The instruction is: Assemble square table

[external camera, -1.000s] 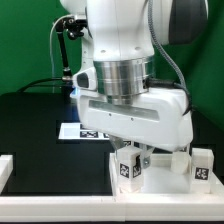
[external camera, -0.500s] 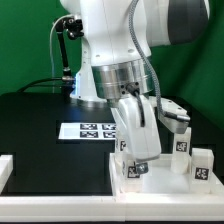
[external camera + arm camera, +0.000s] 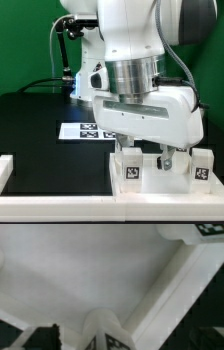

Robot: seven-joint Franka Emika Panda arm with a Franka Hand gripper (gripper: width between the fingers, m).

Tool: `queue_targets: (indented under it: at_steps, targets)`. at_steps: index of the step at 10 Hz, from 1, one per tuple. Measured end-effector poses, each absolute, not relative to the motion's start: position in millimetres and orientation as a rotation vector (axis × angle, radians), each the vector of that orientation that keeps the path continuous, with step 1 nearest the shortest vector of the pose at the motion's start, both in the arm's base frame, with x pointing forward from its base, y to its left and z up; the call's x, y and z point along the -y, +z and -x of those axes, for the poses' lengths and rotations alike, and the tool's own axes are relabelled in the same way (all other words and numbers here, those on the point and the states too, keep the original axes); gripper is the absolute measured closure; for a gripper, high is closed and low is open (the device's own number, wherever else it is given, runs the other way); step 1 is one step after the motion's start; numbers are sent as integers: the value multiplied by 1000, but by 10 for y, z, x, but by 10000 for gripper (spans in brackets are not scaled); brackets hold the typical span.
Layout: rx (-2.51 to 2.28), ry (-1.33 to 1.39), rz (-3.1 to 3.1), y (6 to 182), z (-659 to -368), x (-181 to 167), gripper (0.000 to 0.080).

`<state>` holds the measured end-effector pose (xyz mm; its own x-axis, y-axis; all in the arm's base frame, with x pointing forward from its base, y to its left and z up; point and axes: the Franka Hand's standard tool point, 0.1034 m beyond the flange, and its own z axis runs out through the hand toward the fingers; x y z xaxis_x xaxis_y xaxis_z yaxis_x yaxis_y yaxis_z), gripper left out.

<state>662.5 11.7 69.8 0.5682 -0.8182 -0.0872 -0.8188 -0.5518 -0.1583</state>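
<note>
Below my gripper (image 3: 143, 152) stands a tagged leg block (image 3: 129, 168) on the square table (image 3: 90, 274): light, rigid, slick plastic; grasp its flat sides. Jaw state unclear.

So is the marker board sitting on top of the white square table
No, in the exterior view the marker board lies flat on the black table surface, apart from the square table.

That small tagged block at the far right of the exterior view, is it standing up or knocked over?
Upright: the leg block stands on end, its tag facing the camera, beside the end effector.
</note>
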Motion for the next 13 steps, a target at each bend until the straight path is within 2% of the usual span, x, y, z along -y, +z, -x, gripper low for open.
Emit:
queue_targets:
  at_steps: [1, 4, 6, 8, 9, 10, 13]
  targets:
    - [-1311, -3, 2654, 692, -6628, -110, 153]
    - [-654, -78, 2949, 672, -6624, 74, 151]
    - [-299, -139, 3039, 675, -6673, -11, 151]
    - [-411, -132, 3017, 673, -6670, 9, 401]
    - [-465, -129, 3010, 671, -6666, 33, 401]
    - [-622, -121, 2980, 664, -6659, 55, 508]
    - [-932, -105, 2890, 663, -6659, 59, 508]
